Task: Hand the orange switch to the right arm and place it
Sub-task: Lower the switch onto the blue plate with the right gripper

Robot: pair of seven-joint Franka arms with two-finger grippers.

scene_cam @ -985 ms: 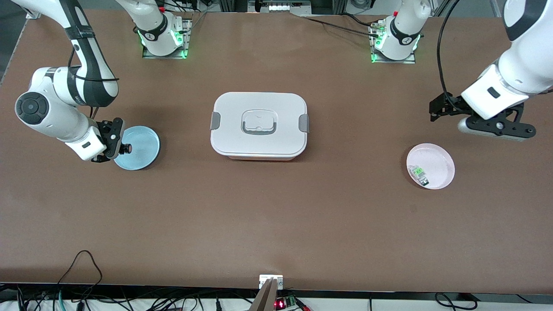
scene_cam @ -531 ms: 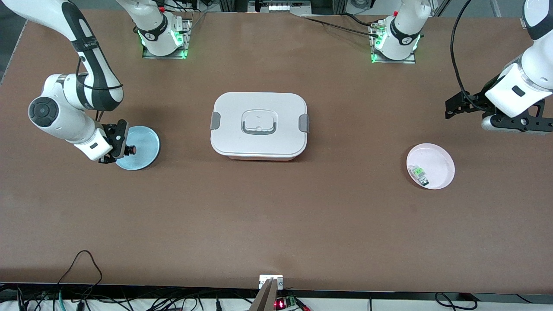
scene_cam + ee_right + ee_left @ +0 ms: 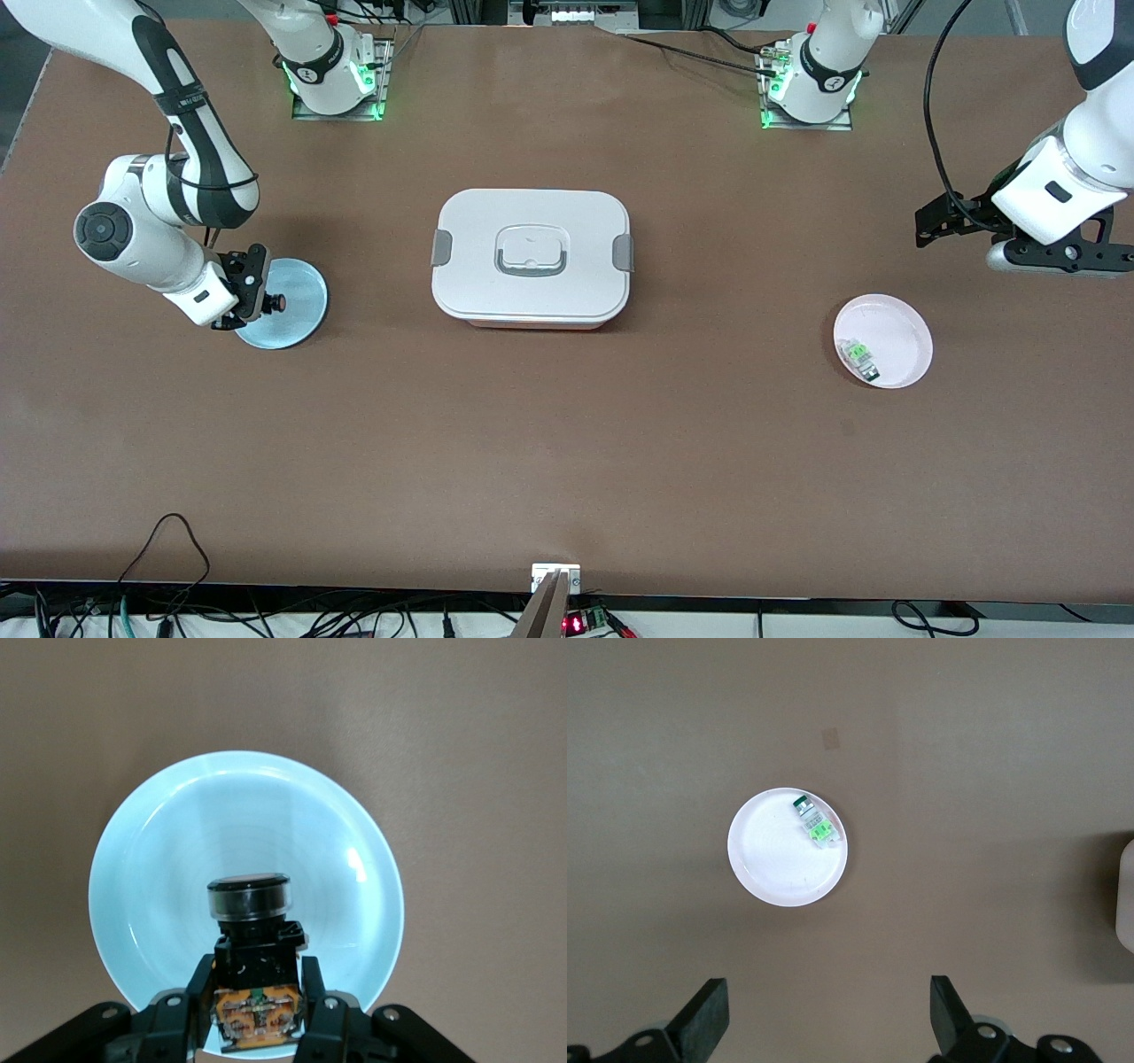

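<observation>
Right wrist view, right gripper [image 3: 257, 1014] jaws clamping orange switch [image 3: 257, 992], base partly hidden, left gripper [image 3: 824, 1014] jaws spread.

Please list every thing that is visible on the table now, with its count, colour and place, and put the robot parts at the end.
orange switch: one, black with an orange section, held over the blue plate.
blue plate: one, light blue, toward the right arm's end of the table.
lidded box: one, white with grey clasps, middle of the table.
pink plate: one, pale pink, toward the left arm's end.
green-and-grey part: one, on the pink plate.
right gripper: shut on the orange switch, over the blue plate.
left gripper: open, waiting above the table near the pink plate.
</observation>
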